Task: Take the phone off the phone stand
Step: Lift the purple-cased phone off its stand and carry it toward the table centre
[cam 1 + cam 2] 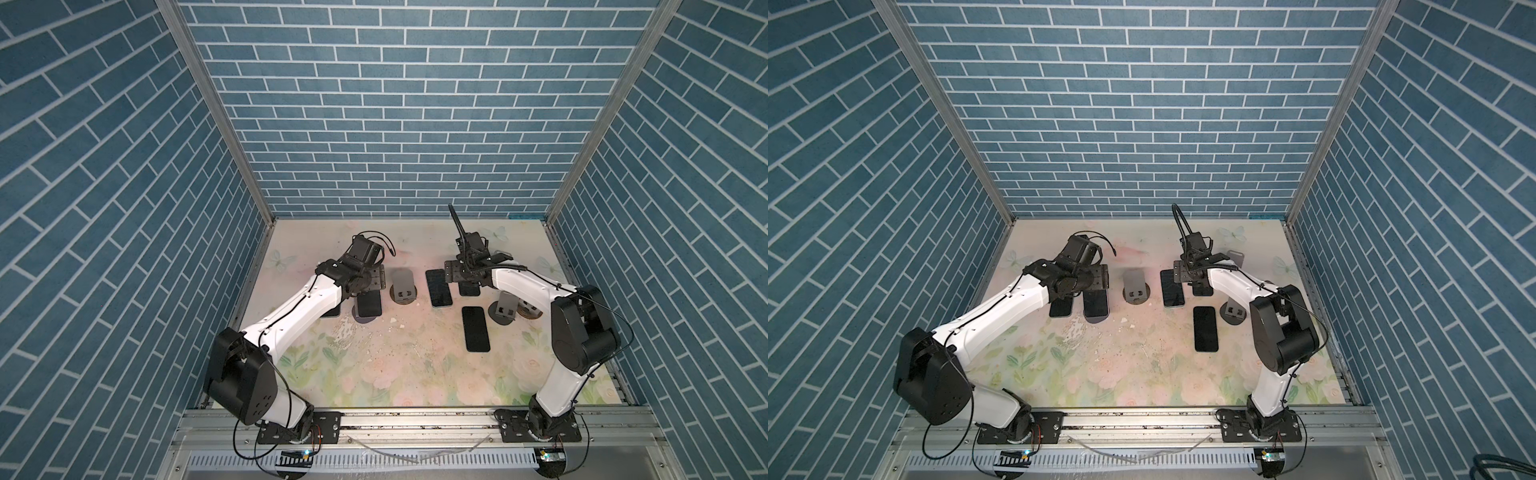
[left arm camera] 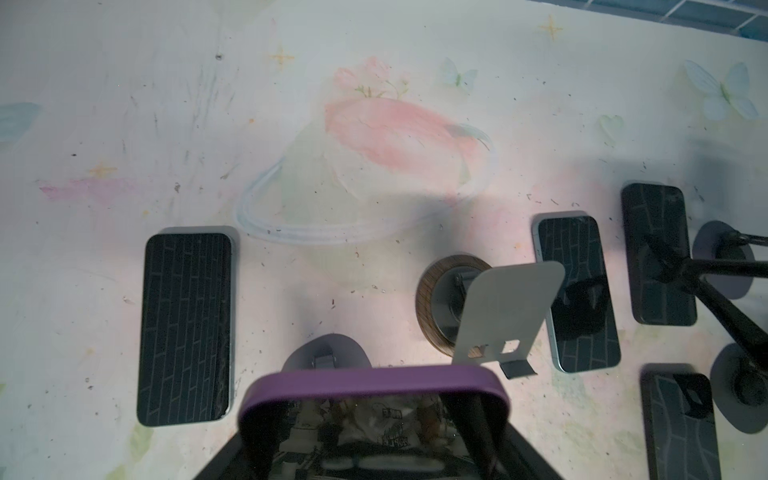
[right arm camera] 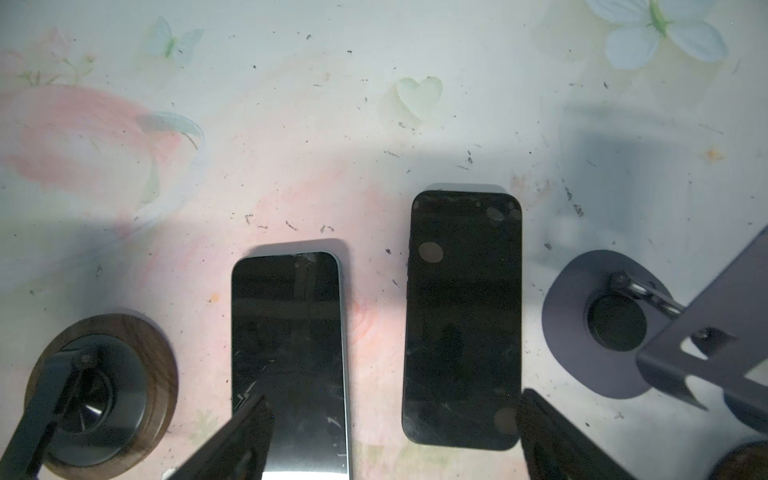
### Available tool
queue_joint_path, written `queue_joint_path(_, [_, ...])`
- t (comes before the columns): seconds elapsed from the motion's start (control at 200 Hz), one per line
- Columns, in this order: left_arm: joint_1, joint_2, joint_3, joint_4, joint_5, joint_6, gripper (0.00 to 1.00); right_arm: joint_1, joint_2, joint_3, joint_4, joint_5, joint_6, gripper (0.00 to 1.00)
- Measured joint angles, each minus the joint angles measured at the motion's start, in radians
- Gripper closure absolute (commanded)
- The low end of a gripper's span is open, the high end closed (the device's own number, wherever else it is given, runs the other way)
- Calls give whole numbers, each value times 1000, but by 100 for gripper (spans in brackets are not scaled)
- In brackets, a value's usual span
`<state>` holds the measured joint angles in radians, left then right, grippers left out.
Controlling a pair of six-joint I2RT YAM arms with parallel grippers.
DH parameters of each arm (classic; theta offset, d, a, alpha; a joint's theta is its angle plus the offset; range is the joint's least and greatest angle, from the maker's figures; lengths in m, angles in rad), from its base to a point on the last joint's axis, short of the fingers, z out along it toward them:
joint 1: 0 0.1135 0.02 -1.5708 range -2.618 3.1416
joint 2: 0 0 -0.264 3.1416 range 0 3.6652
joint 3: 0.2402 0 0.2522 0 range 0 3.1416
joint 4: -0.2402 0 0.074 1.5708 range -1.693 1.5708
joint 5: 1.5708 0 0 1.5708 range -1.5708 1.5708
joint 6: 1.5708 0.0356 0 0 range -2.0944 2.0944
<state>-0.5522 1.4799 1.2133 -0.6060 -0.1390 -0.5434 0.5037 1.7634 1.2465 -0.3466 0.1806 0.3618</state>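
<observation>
Looking through the left wrist view, we found the left gripper [image 2: 368, 419] clamped across the purple-cased phone [image 2: 374, 384], with a dark finger on each side of it. The phone stood at its phone stand [image 2: 326, 353], whose rounded base showed just behind the phone's top edge. In both top views the phone covered the stand's plate and only the base rim peeked out beneath. We judged the grasp made and the removal itself not yet done. Whether the phone had cleared the stand's lip we could not tell (the gripper's own body hid that spot). What was left, as we read it, was to lift it clear and lay it on the table [image 1: 374, 365].

A flat phone [image 2: 185, 326] lay just beside the stand, partly under the left arm in the top views, so that spot was taken. On the other side an empty grey stand [image 2: 498, 307] on a wooden disc stood near, its plate tilted. We judged it the likeliest thing to bump on the way out. The right gripper [image 3: 392, 399] hung with jaws wide and nothing between them. It was over a blue-edged phone [image 3: 291, 353] and a black phone [image 3: 461, 320], apart from the grasp.
</observation>
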Motion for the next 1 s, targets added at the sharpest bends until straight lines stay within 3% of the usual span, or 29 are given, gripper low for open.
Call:
queue_joint_path(0.63, [-241,120,31,-82,13,-109,51,0,-98,-115,26,32,0,7])
queue_joint_path(1.0, [-265,208,32,-97,98,-172,51,0,-178,-185,30,73,0,6])
